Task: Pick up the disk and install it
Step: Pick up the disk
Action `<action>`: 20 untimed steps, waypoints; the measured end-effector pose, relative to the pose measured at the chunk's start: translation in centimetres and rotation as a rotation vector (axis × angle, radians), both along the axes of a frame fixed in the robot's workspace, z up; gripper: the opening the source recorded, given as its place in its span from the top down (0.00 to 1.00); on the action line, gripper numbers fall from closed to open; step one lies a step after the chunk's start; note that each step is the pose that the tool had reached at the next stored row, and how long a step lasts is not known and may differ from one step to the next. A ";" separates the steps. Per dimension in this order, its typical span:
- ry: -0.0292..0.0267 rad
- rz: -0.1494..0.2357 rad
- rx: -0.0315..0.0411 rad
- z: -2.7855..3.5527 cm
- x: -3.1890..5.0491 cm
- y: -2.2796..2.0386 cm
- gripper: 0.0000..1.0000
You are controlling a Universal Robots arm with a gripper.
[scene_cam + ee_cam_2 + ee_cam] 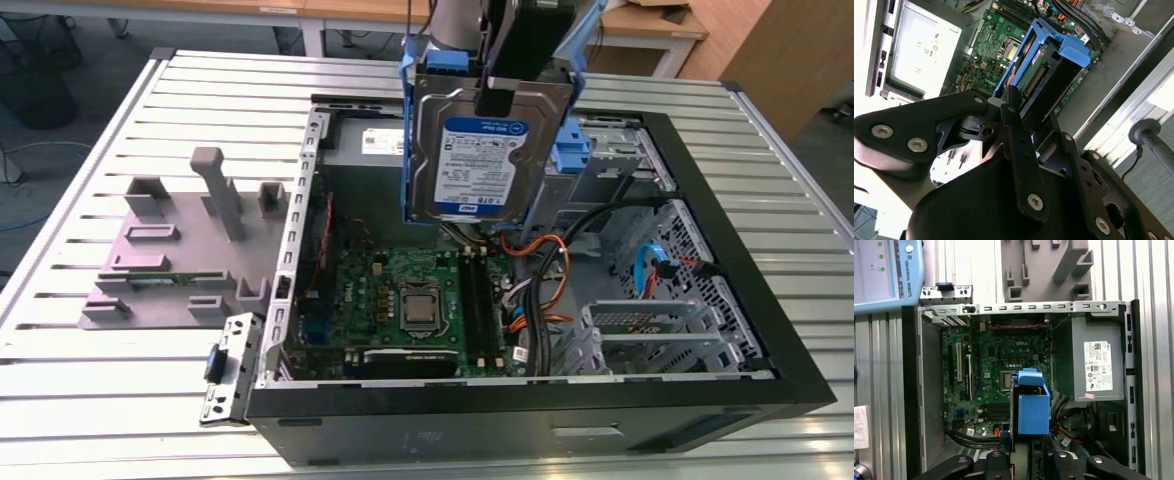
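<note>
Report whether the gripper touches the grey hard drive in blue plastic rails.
Touching: the exterior view shows the gripper clamping the hard drive aloft above the black case.

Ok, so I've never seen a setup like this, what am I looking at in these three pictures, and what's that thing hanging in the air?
This is a robot at work on an open computer case. One picture comes from a camera off the arm; the other two cameras ride near its wrist. The gripper is shut on the disk, a hard drive in blue plastic rails, held upright above that case. Inside lie a green motherboard and a grey power supply. The case rests on a slatted metal table, beside a grey fixture.
</note>
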State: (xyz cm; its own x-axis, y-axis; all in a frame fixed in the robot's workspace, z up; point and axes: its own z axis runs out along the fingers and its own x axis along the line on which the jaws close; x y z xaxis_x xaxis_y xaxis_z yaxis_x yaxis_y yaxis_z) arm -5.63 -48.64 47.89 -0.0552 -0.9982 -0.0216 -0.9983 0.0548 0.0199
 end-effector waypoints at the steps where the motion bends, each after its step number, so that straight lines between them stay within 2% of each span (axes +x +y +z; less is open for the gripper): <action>1: 0.0000 0.000 -0.0001 -0.01 0.00 -0.05 0.65; 20: 0.0000 0.000 0.0000 -0.26 0.00 -0.78 0.65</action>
